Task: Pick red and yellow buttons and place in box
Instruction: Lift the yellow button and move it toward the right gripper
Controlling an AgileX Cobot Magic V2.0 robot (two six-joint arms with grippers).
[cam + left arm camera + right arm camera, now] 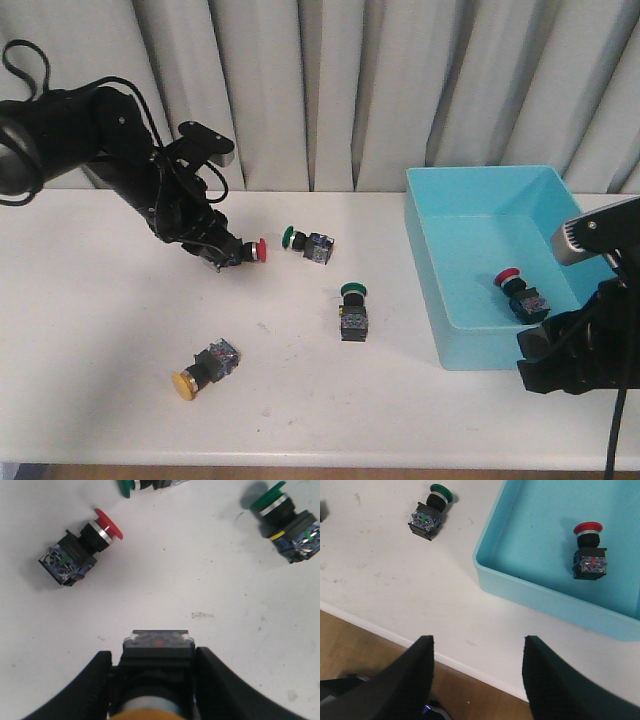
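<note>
In the left wrist view my left gripper has its fingers tight against both sides of a yellow button, and a red button lies beyond it. In the front view my left gripper is tipped at the red button, while another yellow button lies free on the table. My right gripper is open and empty over the table's front edge, beside the turquoise box. Another red button lies inside the box and also shows in the right wrist view.
Two green-capped buttons lie mid-table, one at the back and one nearer the box. They also show in the left wrist view, and the one nearer the box in the right wrist view. A grey curtain hangs behind. The table's front edge is close to my right fingers.
</note>
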